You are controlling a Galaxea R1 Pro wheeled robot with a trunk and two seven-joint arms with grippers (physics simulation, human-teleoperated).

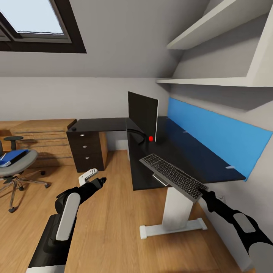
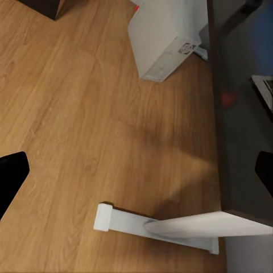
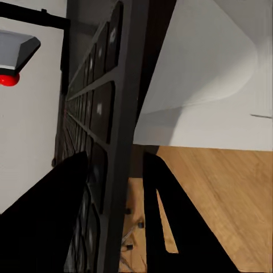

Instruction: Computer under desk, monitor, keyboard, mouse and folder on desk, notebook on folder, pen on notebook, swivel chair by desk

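A black desk on a white leg is seen against the wall. A monitor stands on it, with a red ball just beside the monitor's base. On the wooden floor, a white computer stands near the desk.

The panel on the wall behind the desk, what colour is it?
Bright blue. The panel runs along the wall behind the black desk; the head view shows it best.
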